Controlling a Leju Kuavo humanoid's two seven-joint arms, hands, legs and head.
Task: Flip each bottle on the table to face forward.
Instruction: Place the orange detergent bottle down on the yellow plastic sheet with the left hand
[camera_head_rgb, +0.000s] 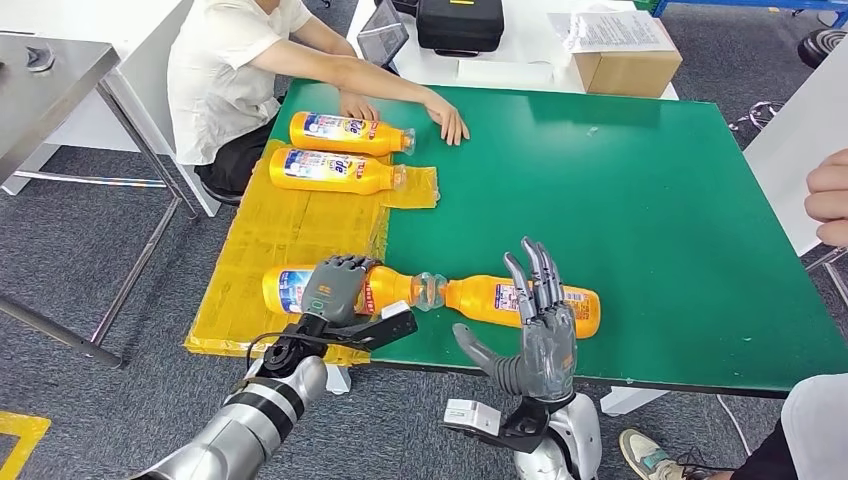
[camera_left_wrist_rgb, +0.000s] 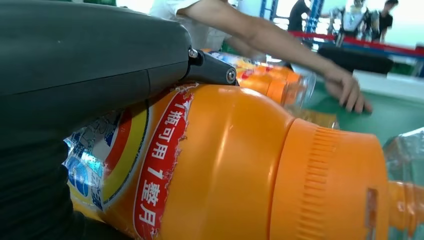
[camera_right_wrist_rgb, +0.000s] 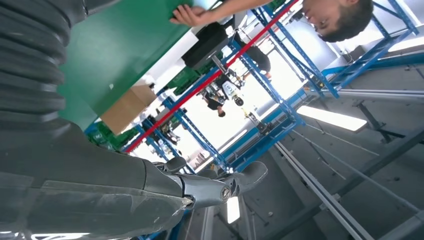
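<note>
The near-left orange plastic bottle with a blue-and-red label (camera_head_rgb: 385, 288), lying on its side at the front edge of the green table (camera_head_rgb: 620, 200), is gripped around its body by the left hand (camera_head_rgb: 335, 288). The right hand (camera_head_rgb: 545, 330) is held upright with fingers spread, holding nothing, just in front of a second orange bottle (camera_head_rgb: 480, 296) (neck to neck with the first). Two more orange bottles (camera_head_rgb: 345, 132) are laid on yellow sheeting (camera_head_rgb: 290, 230) near a person's hand (camera_head_rgb: 448, 118).

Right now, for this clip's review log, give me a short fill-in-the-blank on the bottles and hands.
1. The left hand grips an orange ____ lying on its side.
2. The right hand hovers with fingers apart, holding ____.
3. The table top is ____ in colour.
4. A person's hand rests flat beside the ____ far bottles.

Missing: bottle; nothing; green; two
</note>
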